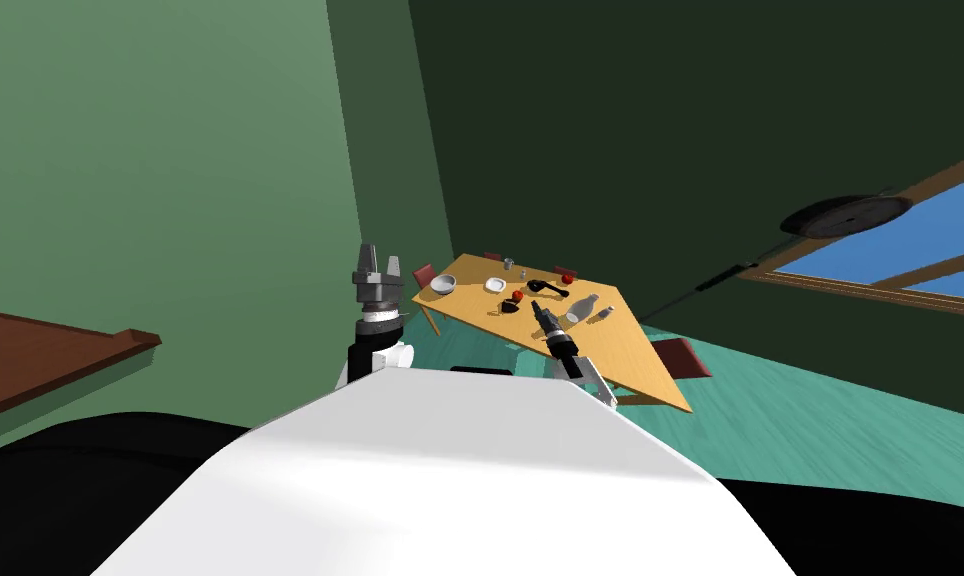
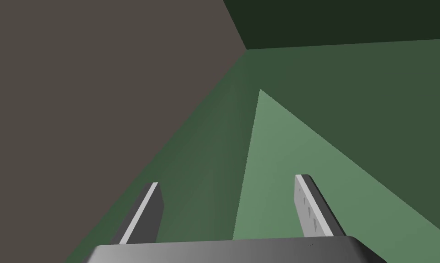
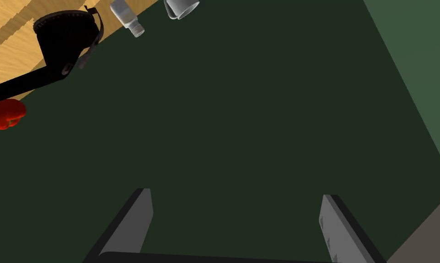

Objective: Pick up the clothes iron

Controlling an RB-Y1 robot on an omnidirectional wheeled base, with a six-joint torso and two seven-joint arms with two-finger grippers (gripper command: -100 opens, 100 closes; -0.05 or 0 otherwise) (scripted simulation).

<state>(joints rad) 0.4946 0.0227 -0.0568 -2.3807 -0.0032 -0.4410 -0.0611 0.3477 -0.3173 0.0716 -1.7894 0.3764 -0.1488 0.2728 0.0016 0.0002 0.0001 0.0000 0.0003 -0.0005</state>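
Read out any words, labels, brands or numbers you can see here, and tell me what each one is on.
None can be read.
The bottle, the cup and the black long-handled thing on the table are drawn plain, without label or mark.
The green walls bear no sign.
The other things on the table are too small to tell.

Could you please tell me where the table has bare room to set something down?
The near end of the table, from the grey bottle to the corner, is bare. The far half, around the white bowl, is crowded.
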